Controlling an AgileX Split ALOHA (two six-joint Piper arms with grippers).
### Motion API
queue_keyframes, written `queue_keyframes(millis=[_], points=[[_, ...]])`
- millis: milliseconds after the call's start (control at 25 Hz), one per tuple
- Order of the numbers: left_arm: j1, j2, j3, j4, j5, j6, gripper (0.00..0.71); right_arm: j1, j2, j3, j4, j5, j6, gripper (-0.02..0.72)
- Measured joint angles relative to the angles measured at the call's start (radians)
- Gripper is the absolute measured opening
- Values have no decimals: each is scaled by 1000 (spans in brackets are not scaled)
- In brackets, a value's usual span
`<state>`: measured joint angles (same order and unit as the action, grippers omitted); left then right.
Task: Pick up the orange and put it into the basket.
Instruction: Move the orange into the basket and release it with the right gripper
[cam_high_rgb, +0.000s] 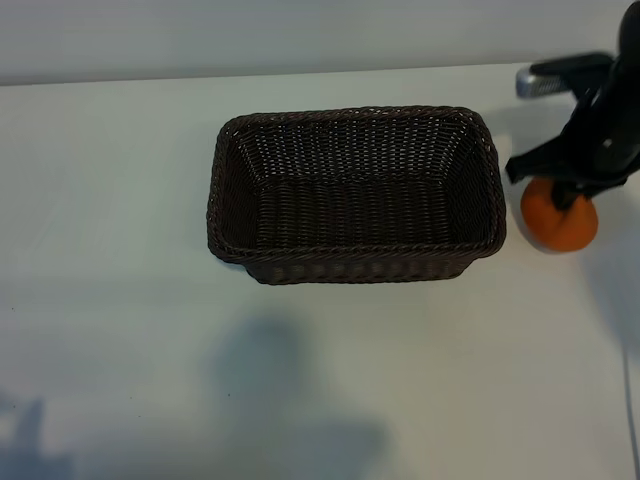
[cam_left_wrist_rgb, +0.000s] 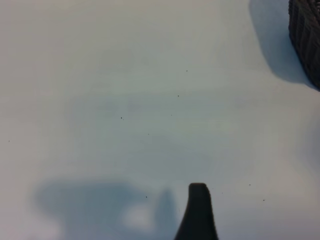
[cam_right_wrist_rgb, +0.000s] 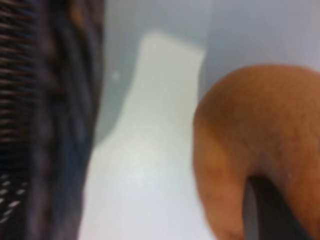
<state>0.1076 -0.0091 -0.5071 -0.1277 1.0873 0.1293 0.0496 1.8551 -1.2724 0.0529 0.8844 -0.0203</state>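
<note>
1. Exterior view: the right gripper (cam_high_rgb: 572, 195) is lifting up near the worktop's right edge, its black fingers closed over the top of the small, round, bright orange fruit with dimpled skin (cam_high_rgb: 560, 222). The orange is held just above the white worktop (cam_high_rgb: 120, 250), just beside the right-hand short wall of the rectangular, dark brown woven wicker basket (cam_high_rgb: 355, 190), apart from it by a narrow strip. The basket is lying empty at the worktop's middle. The left arm is not showing here.

2. Left wrist view: the left gripper (cam_left_wrist_rgb: 198, 212) is idling over bare worktop, only one dark fingertip showing and nothing against it; I judge it released. A corner of the basket (cam_left_wrist_rgb: 306, 35) is peeking in.

3. Right wrist view: a dark finger (cam_right_wrist_rgb: 272, 210) is pressing against the orange's (cam_right_wrist_rgb: 250, 145) skin, the basket wall (cam_right_wrist_rgb: 45, 120) close alongside. Whether the grasp is already firm, I cannot tell.

4. Doing the step well, as I judge it: keep the fingers closed on the fruit while lifting, since round fruit rolls; lift straight up above the braided rim before crossing towards the basket, so the fruit is not knocking the near wall.
</note>
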Motion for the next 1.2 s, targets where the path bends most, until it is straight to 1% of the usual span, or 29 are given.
queue_keyframes(millis=[200,400,600,760,880,1080,1200], points=[[0,0,0,0,0,-1,591,0,-158,-4,1,31,0,87],[-1,0,0,0,0,-1,591,0,-219,-91,-1,147,-8,83],[-30,0,0,0,0,-1,591,0,-219,-148,4,198,-14,83],[-38,0,0,0,0,-1,591,28,-219,-151,15,201,-14,83],[-38,0,0,0,0,-1,591,87,-215,-151,27,193,-14,83],[-38,0,0,0,0,-2,591,198,-178,-169,80,174,-14,83],[-38,0,0,0,0,-2,590,255,-119,-220,86,176,-10,83]])
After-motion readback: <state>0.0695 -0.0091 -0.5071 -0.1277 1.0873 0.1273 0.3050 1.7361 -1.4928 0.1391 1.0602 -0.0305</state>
